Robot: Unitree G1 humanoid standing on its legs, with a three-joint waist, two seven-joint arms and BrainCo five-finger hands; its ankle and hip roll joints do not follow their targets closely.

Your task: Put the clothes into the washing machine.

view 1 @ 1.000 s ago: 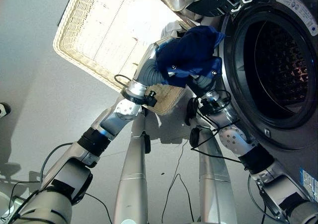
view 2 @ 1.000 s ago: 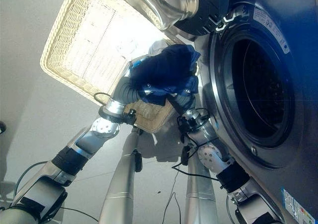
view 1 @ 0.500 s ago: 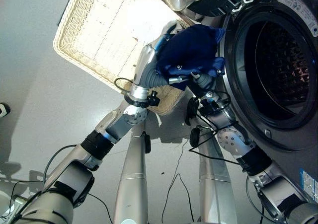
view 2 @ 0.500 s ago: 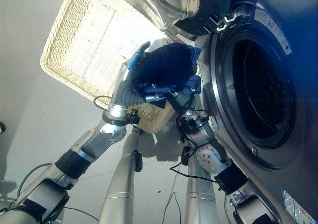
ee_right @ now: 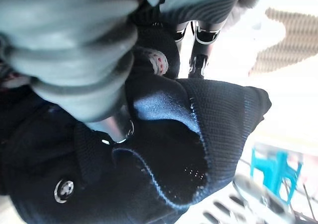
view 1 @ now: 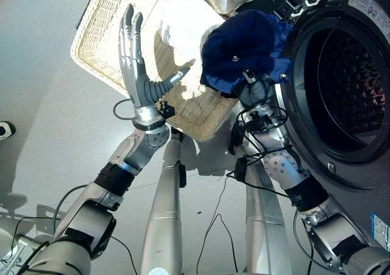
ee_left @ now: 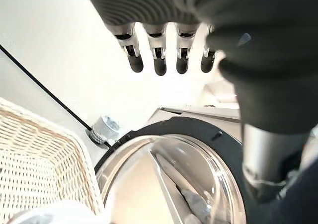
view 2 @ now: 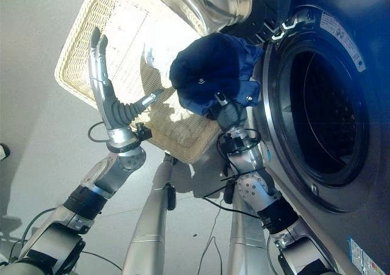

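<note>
Navy garment [view 1: 244, 49] bunched in right hand [view 1: 255, 89] beside washer opening [view 1: 347, 86]; left hand [view 1: 134, 61] fingers straight

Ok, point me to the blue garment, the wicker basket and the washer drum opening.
Blue garment [view 1: 244, 49], left eye view, on the middle of the bundled cloth.
Wicker basket [view 1: 97, 58], left eye view, on its woven rim.
Washer drum opening [view 1: 350, 92], left eye view, on the dark perforated drum wall.

Small print on white labels [view 1: 367, 8] stuck to washer [view 1: 365, 159] front, by the drum rim; too small to read.
</note>
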